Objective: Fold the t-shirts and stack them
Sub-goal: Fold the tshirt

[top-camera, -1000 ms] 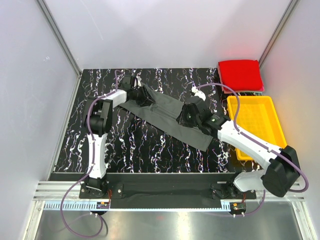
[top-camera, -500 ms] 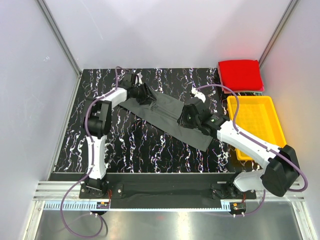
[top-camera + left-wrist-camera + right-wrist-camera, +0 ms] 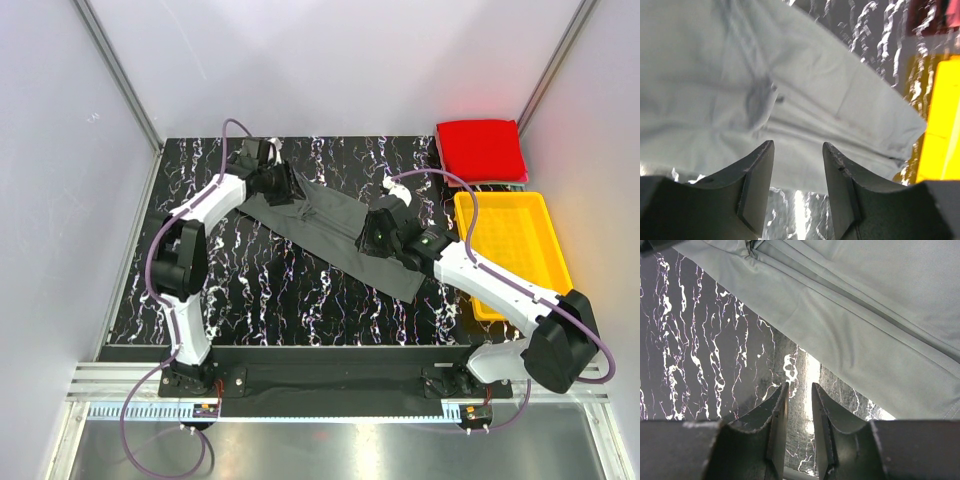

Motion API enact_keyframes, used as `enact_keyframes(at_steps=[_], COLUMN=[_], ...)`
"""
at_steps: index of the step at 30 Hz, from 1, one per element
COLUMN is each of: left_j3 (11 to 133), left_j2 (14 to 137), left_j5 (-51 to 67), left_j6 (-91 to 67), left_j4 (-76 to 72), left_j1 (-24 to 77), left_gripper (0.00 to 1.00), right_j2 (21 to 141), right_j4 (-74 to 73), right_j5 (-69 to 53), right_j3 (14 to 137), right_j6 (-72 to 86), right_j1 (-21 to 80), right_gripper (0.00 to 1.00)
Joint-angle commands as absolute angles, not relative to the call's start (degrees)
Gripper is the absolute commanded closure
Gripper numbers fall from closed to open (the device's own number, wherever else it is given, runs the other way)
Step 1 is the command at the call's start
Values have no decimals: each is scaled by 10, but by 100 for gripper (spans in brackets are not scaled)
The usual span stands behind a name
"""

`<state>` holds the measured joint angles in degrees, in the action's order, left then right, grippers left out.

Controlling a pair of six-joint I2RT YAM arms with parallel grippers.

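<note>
A grey t-shirt (image 3: 330,235) lies as a long folded strip, running diagonally from the far left to the near right of the black marbled table (image 3: 250,290). My left gripper (image 3: 285,185) hovers over the strip's far-left end. In the left wrist view its jaws (image 3: 797,145) stand open and empty, with the grey cloth (image 3: 790,85) just beyond the tips. My right gripper (image 3: 376,230) is above the middle-right of the strip. In the right wrist view it (image 3: 799,386) is narrowly open and empty over bare table beside the shirt's edge (image 3: 855,335). A folded red t-shirt (image 3: 481,148) lies at the far right.
A yellow tray (image 3: 515,205) stands along the table's right side, just near of the red shirt. It also shows in the left wrist view (image 3: 940,125). Grey walls close in the left, back and right of the table.
My left arm's elbow has swung out to the left, and its gripper has risen over the shirt's far end. The cloth there lies puckered. The right arm has barely moved.
</note>
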<state>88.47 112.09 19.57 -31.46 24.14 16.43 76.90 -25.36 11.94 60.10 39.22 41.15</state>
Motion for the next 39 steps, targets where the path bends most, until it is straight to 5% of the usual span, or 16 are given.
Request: enact_keyframes(at_steps=[1,5,9,18,25,31,33,39], left_j3=[855,865,881,1137,1327,1157,1065,883], left_j2=[1105,1144,1178,1360,1480,1309,1254,1091], left_j5=[127,84,58,33,224,323,319,279], left_j6=[-294,-298,-308,-273,-276,-317,-317,-328], left_j4=[258,279,286,386,310,151,116,145], left_j1=[163,145,120,83,37,28,36,64], left_gripper=[55,79,89,88,82,72,58,54], right_j2=[757,748,736,727,757,789,786,738], right_j4=[-249,-252,-259,-264,-278,-270,-270,-307], right_j5=[134,132,142,159,165,150,130,116], right_j3=[606,605,603,615,632,628,633,658], right_j6=[384,382,380,385,355,307,294,287], right_j1=[412,412,412,412,413,411,403,393], right_gripper=[68,67,67,67,66,67,67,67])
